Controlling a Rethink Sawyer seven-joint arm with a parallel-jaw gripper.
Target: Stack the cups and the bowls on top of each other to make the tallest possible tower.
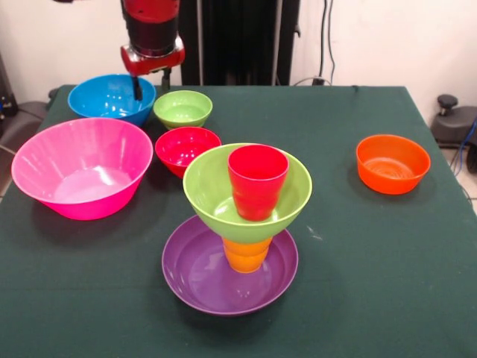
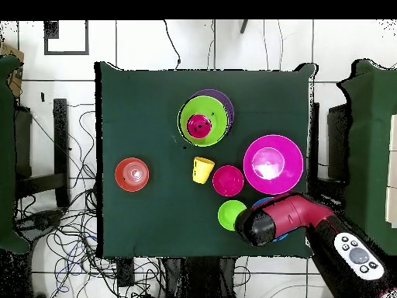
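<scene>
The tower stands at the front middle: a shallow purple bowl (image 1: 195, 274), an upright orange cup (image 1: 247, 255) on it, the large lime green bowl (image 1: 209, 186) on the cup, and the red cup (image 1: 257, 181) upright inside that bowl. In the overhead view the tower (image 2: 213, 109) is at the top middle. The yellow cup (image 2: 203, 169) shows only overhead; in the front view the tower hides it. My gripper (image 1: 152, 84) hangs open and empty at the right rim of the blue bowl (image 1: 110, 97).
The big pink bowl (image 1: 82, 168) sits at the left and the small red bowl (image 1: 187, 149) is behind the tower. The small orange bowl (image 1: 393, 162) is alone at the right. Overhead, my arm (image 2: 271, 221) covers most of the blue bowl.
</scene>
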